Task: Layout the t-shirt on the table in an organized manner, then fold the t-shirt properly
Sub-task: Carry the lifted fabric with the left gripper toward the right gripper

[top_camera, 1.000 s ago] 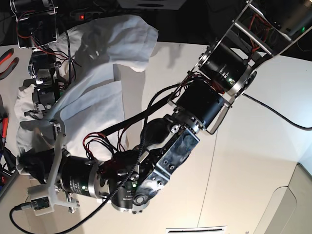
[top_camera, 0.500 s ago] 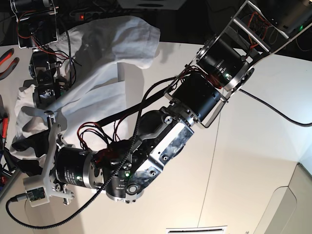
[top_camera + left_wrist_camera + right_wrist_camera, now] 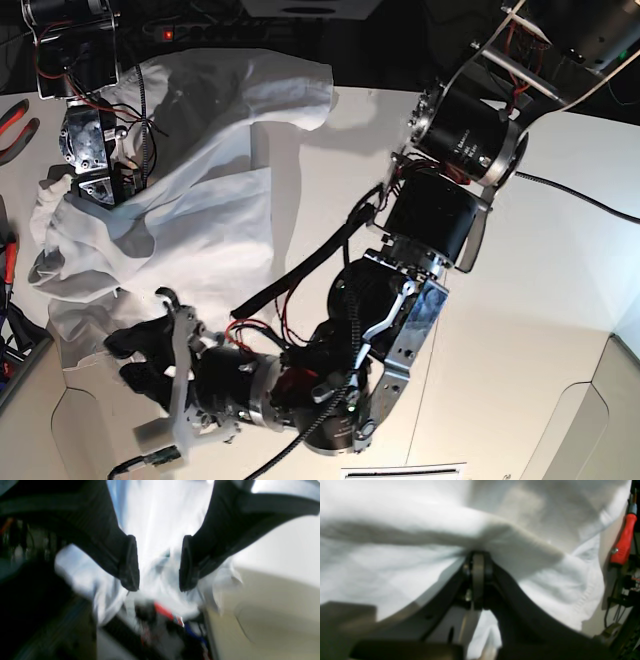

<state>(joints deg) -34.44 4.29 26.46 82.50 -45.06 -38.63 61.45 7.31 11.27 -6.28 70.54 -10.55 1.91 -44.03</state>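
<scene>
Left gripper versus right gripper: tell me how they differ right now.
The left gripper has its jaws spread apart with nothing pinched between them; the right gripper is shut on the t-shirt. The left gripper hovers at the shirt's lower edge near the table corner in the base view; the right grips cloth at the far left. Both have dark fingers.

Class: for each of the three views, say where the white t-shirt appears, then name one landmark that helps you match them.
Base: t-shirt fills the upper left.
Left wrist: t-shirt runs down the centre, behind the open left tool.
Right wrist: t-shirt covers most of the frame.
Shared landmark: the red-handled pliers beside the shirt.
</scene>
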